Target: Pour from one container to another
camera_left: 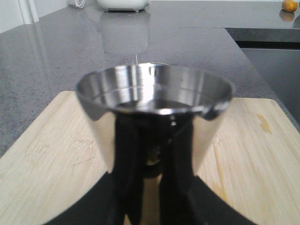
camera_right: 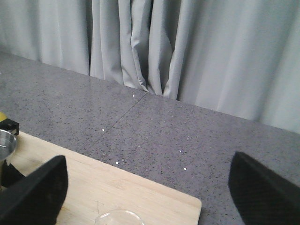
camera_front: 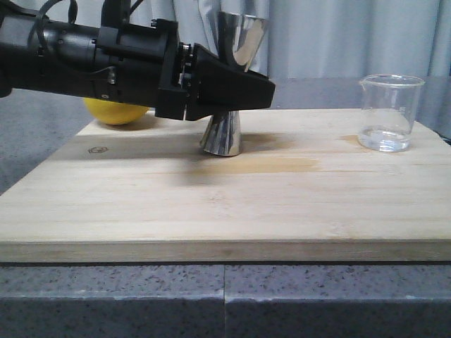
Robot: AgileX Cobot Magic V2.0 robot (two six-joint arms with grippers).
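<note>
Front view: the left gripper [camera_front: 243,88] is clamped on the waist of the steel jigger [camera_front: 232,84], which stands upright on the wooden board [camera_front: 211,204] at centre frame. The glass beaker [camera_front: 389,113] stands at right, well apart, holding a little clear liquid. A lemon [camera_front: 116,113] lies behind the arm. Right wrist view: the right gripper [camera_right: 150,187] is spread wide, holding nothing.
</note>
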